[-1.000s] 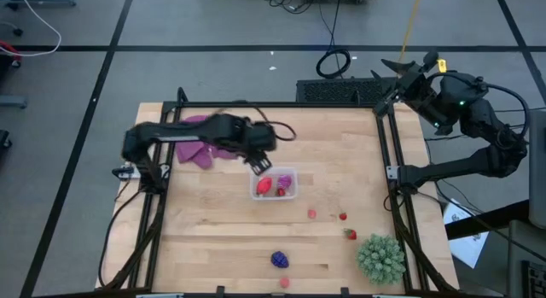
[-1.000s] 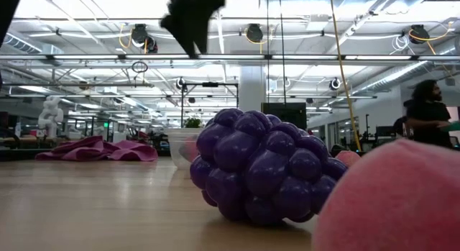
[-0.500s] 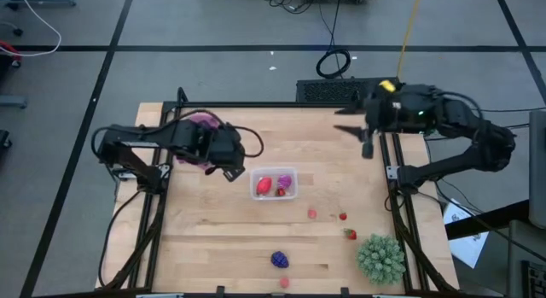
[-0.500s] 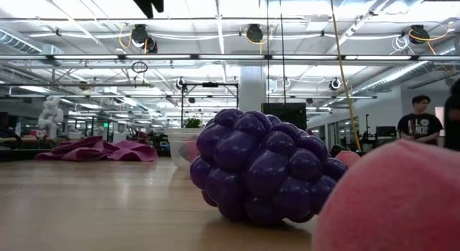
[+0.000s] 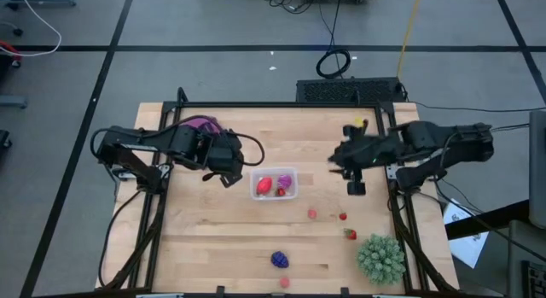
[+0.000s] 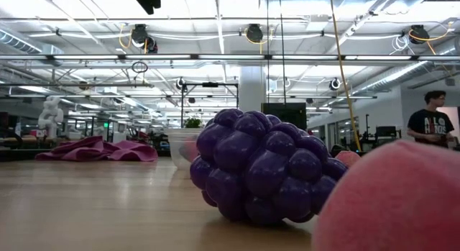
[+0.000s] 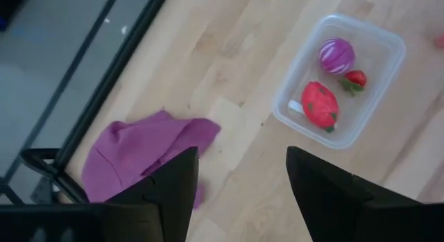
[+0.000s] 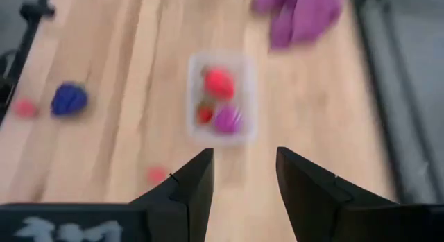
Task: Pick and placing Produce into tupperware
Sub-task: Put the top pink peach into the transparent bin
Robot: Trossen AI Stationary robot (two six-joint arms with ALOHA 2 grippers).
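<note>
The clear tupperware [image 5: 275,184] stands on the table's middle and holds a red fruit [image 7: 320,105], a magenta one [image 7: 336,55] and a small strawberry [image 7: 354,79]. Loose on the wood lie a pale pink fruit [image 5: 312,213], two small red ones [image 5: 343,216], the dark blue-purple grapes [image 5: 279,260] and a pink fruit [image 5: 284,282]. My left gripper [image 5: 230,177] hovers open just left of the tub, empty [image 7: 239,193]. My right gripper [image 5: 341,166] hangs open right of the tub, pointing toward it, also empty [image 8: 244,179].
A green spiky plant [image 5: 380,257] sits at the near right corner. A purple cloth [image 5: 200,125] lies at the far left, partly under the left arm. In the low view the grapes [image 6: 262,168] and pink fruit [image 6: 395,201] fill the foreground. A person [image 6: 431,121] stands in the room behind.
My left gripper drew back from above the tub's far left corner toward the table's left edge, then held still. My right arm swung in from beyond the far right corner, toward the near edge and left, over the table to the tub's right.
</note>
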